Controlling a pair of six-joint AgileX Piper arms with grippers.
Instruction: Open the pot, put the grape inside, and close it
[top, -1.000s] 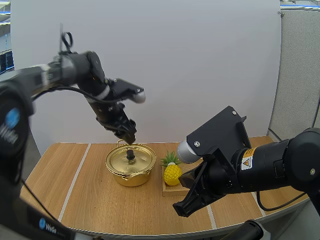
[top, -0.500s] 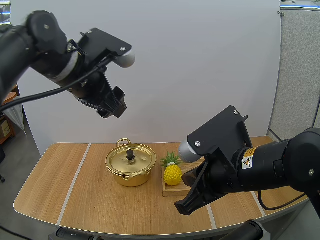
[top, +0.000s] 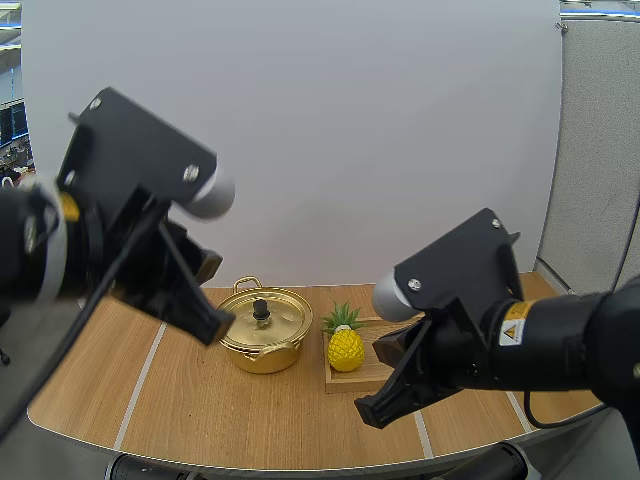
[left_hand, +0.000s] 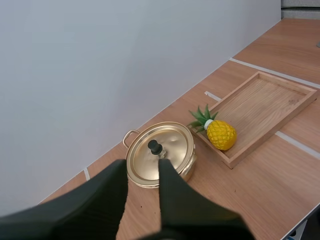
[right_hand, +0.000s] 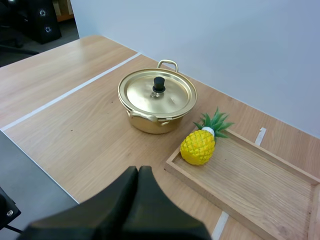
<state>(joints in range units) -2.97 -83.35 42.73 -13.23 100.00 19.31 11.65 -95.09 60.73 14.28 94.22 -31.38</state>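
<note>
Left gripper (left_hand: 142, 167) spread and empty, hanging high above the table (left_hand: 240, 200), with the pot (left_hand: 160, 156) just beyond its tips. Right gripper (right_hand: 138, 171) pressed together into one dark wedge, gripping nothing, raised over the table's near edge and well apart from the pot.

Pot closed, toward the back of the table: round, shallow, polished gold metal, small loop handles (right_hand: 167, 64) on opposite sides, domed lid (right_hand: 170, 97) seated flat, black knob (right_hand: 159, 84) at its centre.

Just beside the pot, a pineapple (right_hand: 199, 146) rather than a grape: yellow, bumpy body, green spiky crown. Resting on the end of a shallow rectangular wooden tray (right_hand: 270, 185), the end nearest the pot.

Way from both grippers to the lid open. Table of light wood grain, crossed by pale stripes.
</note>
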